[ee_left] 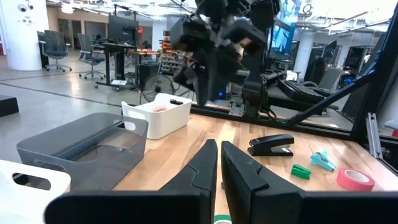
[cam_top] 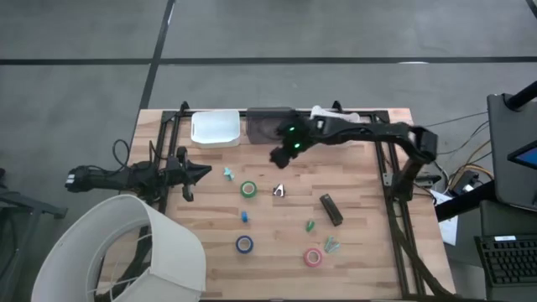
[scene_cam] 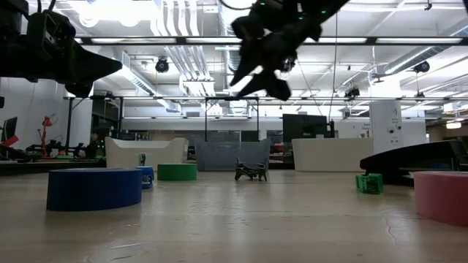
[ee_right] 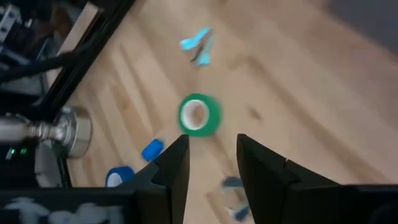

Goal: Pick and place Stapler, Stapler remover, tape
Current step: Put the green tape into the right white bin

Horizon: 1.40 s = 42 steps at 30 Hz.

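My right gripper (cam_top: 281,155) hangs open and empty above the table's far middle, slanting down; its wrist view shows the green tape roll (ee_right: 199,114) and a teal clip beyond its fingers. The green roll (cam_top: 248,190), a blue roll (cam_top: 243,244) and a pink roll (cam_top: 313,257) lie flat on the wood. The black stapler (cam_top: 331,209) lies right of centre. A silvery staple remover (cam_top: 278,191) sits beside the green roll. My left gripper (cam_top: 201,172) waits shut at the left edge, pointing level.
A white bin (cam_top: 214,127) and a dark grey bin (cam_top: 268,124) stand at the far edge. A big white container (cam_top: 134,252) fills the near left corner. Small green (cam_top: 310,226), blue (cam_top: 244,216) and teal (cam_top: 333,245) pieces lie among the rolls.
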Tool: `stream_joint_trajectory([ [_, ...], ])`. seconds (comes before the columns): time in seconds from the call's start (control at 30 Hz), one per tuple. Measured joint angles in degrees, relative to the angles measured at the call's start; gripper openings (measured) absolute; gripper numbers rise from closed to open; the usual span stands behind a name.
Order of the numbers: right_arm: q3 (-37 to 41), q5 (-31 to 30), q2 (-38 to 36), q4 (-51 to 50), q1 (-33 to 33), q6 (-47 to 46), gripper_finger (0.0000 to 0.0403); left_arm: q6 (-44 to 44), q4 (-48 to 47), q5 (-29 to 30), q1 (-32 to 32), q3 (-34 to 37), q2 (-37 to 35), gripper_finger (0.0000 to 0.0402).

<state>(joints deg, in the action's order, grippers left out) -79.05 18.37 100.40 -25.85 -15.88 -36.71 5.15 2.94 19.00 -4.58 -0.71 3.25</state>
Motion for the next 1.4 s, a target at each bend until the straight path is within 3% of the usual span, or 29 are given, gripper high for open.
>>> stream_joint_trajectory([
  [0.23, -9.8, 1.6, 11.1, -0.5, 4.3, 0.3, 0.0128, 0.0, 0.0, 0.0, 0.0, 0.0, 0.0, 0.0026],
  [0.47, -18.9, 1.5, 22.3, -1.4, 5.4, 3.0, 0.0178, 0.0, 0.0, 0.0, 0.0, 0.0, 0.0, 0.0026],
  [0.77, -34.0, 1.0, 34.3, -18.4, 5.7, 10.5, 0.0216, 0.0, 0.0, 0.0, 0.0, 0.0, 0.0, 0.0026],
  [1.13, -40.3, -2.2, 40.4, -23.5, 6.9, 12.5, 0.0192, 0.0, 0.0, 0.0, 0.0, 0.0, 0.0, 0.0026],
  [1.4, -40.5, -3.3, 40.4, -26.7, 7.0, 16.8, 0.0124, 0.0, 0.0, 0.0, 0.0, 0.0, 0.0, 0.0026],
])
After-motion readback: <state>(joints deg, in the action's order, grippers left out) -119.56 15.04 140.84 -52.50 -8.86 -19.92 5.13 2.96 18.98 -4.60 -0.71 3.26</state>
